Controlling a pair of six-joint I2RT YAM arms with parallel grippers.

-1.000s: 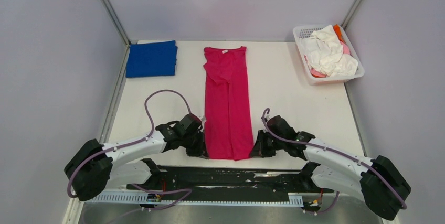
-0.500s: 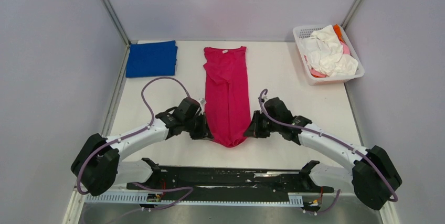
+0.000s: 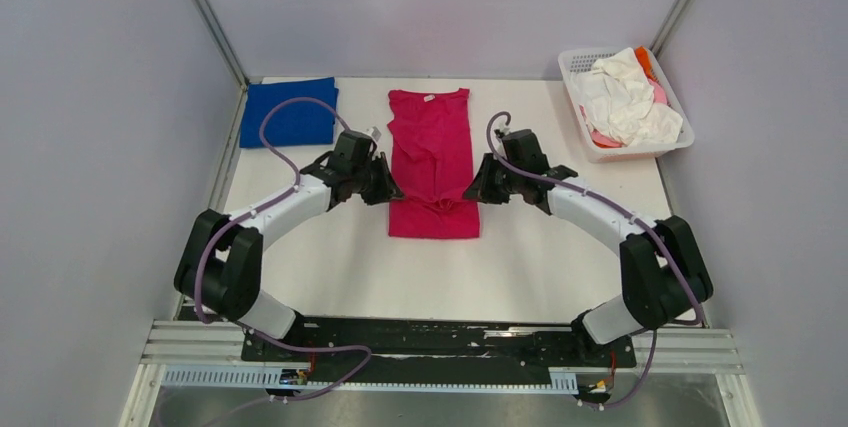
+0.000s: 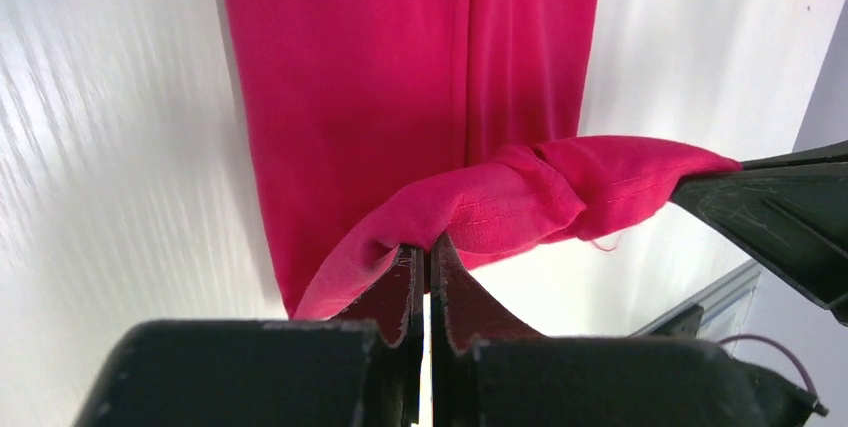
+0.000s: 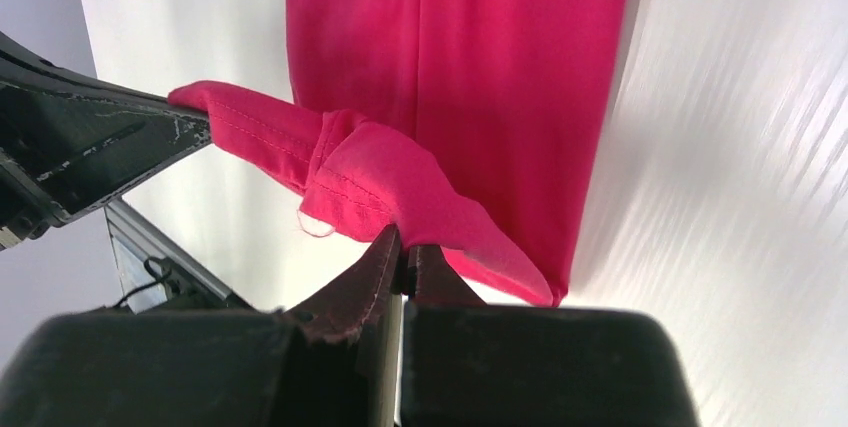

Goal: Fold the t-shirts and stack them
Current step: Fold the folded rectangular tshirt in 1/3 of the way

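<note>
The magenta-red t-shirt [image 3: 432, 137] lies lengthwise on the table's middle, neck label at the far end, its near part doubled back over itself. My left gripper [image 3: 392, 194] is shut on the hem's left corner [image 4: 400, 232]. My right gripper [image 3: 472, 194] is shut on the hem's right corner [image 5: 420, 217]. Both hold the hem a little above the lower layer, sagging between them. The royal-blue t-shirt [image 3: 289, 112] lies folded at the far left. White, pink and orange t-shirts [image 3: 626, 97] are heaped in the basket.
The white lattice basket [image 3: 578, 59] stands at the far right corner. Grey walls close the table on the left, back and right. The arm bases and a black rail [image 3: 440, 342] run along the near edge.
Both grippers have carried the shirt's hem from the near edge toward the far end, folding the lower part over the upper part. The shirt now looks about two-thirds as long.
</note>
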